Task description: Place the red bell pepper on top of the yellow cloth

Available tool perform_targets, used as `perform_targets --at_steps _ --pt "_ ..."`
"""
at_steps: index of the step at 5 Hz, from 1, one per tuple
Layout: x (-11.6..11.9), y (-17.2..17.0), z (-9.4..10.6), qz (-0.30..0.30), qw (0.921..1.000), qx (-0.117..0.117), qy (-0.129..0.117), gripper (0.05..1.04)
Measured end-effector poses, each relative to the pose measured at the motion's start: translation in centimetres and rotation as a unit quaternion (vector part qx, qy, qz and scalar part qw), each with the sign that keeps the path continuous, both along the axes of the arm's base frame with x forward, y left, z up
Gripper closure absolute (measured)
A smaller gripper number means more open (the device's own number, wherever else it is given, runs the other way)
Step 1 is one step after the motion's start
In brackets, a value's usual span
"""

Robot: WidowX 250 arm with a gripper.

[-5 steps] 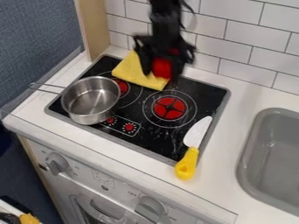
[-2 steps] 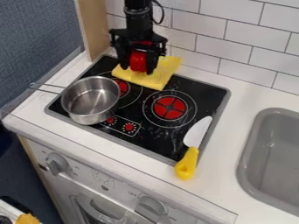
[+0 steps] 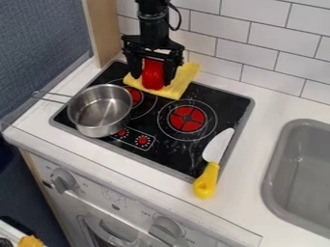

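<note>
Camera view: one gripper [image 3: 153, 81], spread open. Red pepper [image 3: 153, 73] sits within it; yellow cloth [image 3: 185, 75] lies beneath.

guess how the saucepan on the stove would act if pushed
The saucepan would probably slide rather than tip, being wide and low. Its thin rim hints that it is fairly light, and the long handle sticking out could make it swivel.

- The pot [image 3: 100, 120] is occupying the stovetop's [image 3: 171, 150] front left corner.
- Behind it, rightward, the cloth [image 3: 185, 77] is lying near the back edge, under the bell pepper [image 3: 153, 76].
- The knife [image 3: 211, 167] is crossing the front right corner.
- The sink [image 3: 276, 159] is sitting farther right.
</note>
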State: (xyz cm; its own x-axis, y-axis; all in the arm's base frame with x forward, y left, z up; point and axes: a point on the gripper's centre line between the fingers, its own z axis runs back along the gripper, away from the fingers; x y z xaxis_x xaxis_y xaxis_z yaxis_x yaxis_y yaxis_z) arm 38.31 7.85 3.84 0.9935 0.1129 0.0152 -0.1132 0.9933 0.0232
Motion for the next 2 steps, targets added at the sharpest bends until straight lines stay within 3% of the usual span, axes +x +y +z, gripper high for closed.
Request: perform_targets --at_steps 2 --pt "-0.9 -0.3 2.6 -0.018 0.9996 0.001 -0.021 0.083"
